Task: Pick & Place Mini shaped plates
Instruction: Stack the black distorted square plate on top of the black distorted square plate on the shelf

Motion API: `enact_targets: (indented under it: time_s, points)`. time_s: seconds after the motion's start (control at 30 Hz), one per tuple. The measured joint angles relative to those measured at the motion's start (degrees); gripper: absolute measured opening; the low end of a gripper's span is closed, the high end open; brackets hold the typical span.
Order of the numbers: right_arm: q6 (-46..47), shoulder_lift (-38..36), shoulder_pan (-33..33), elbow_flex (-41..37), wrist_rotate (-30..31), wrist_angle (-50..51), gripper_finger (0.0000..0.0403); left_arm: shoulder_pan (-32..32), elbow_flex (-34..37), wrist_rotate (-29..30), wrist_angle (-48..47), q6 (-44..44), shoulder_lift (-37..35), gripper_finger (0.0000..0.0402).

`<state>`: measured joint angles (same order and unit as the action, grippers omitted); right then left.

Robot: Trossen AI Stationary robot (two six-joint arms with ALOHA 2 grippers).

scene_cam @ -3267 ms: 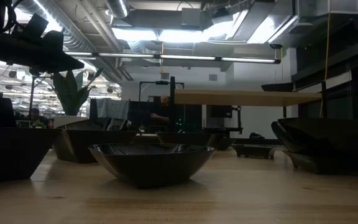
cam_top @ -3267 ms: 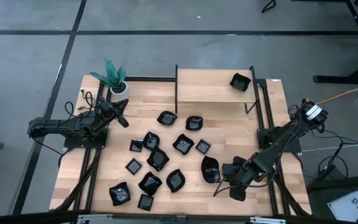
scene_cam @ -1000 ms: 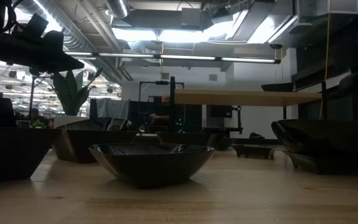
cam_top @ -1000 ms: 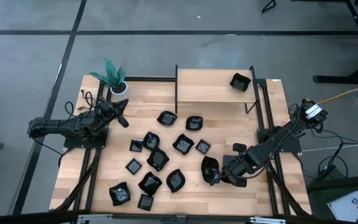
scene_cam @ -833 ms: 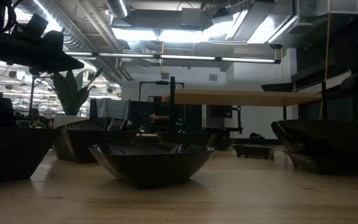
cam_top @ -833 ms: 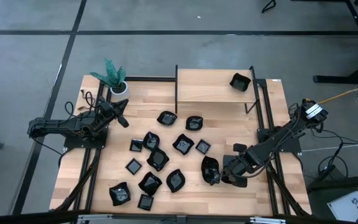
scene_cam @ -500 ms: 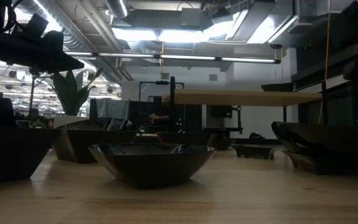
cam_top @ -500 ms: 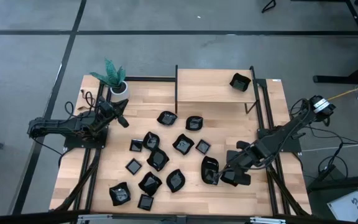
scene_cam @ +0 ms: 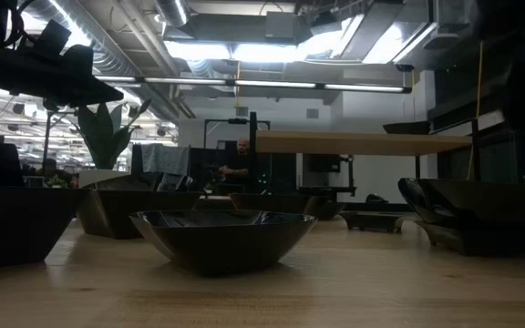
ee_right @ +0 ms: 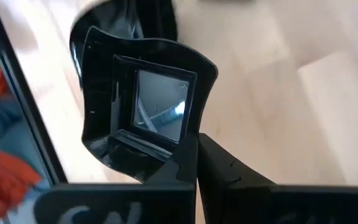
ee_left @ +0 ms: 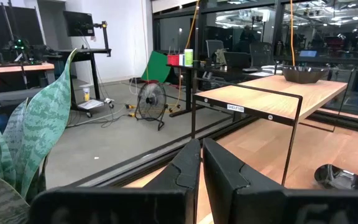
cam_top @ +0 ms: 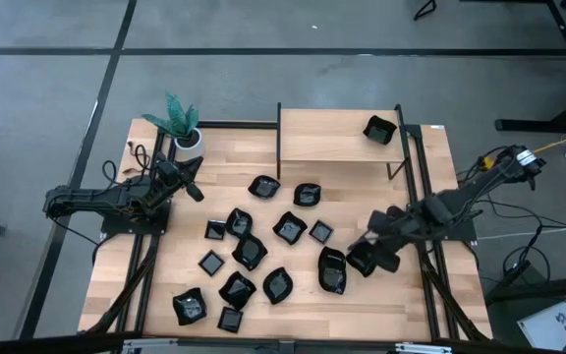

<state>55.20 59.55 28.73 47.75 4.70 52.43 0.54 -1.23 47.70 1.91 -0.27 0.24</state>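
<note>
Because lifting by the rim leaves the bowl free, right end effector (cam_top: 362, 262) clamped on a square plate (ee_right: 143, 112), raised near desk's (cam_top: 421, 300) right edge; left end effector (ee_left: 201, 163) together, parked far left.

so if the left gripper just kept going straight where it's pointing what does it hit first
Probably the black frame of the raised wooden shelf. The shut left gripper points toward its far left leg, with nothing visible between, though depth is hard to judge.

You've got 2 matte-black jointed arms w/ black cables; right arm (cam_top: 460, 205) has white wrist end.
</note>
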Motion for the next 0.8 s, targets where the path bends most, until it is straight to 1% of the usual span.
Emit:
enact_targets:
  time_s: [0.13,0.27,0.33,0.47,0.63,0.7,0.8]
  points:
    - [-1.2,-1.5,-3.5,1.8,1.3,0.0,0.0001,0.0,0.0,0.0,0.0,0.0,0.0,0.0015]
    - [-4.8,-1.6,-6.6,3.8,1.5,-0.1,0.0001,0.0,0.0,0.0,0.0,0.0,0.0,0.0015]
    - [-6.8,-1.6,-8.0,4.5,2.8,-0.3,0.0001,0.0,0.0,0.0,0.0,0.0,0.0,0.0015]
    - [-11.8,-1.6,-10.0,4.8,7.8,-0.3,0.0001,0.0,0.0,0.0,0.0,0.0,0.0,0.0015]
    - [-18.6,0.0,-11.1,4.8,19.0,-0.2,0.0001,0.0,0.0,0.0,0.0,0.0,0.0,0.0015]
    - [-19.6,1.7,-11.5,4.8,20.6,-0.1,0.0001,0.0,0.0,0.0,0.0,0.0,0.0,0.0015]
    - [-18.9,5.1,-12.2,4.8,20.2,0.2,0.0001,0.0,0.0,0.0,0.0,0.0,0.0,0.0015]
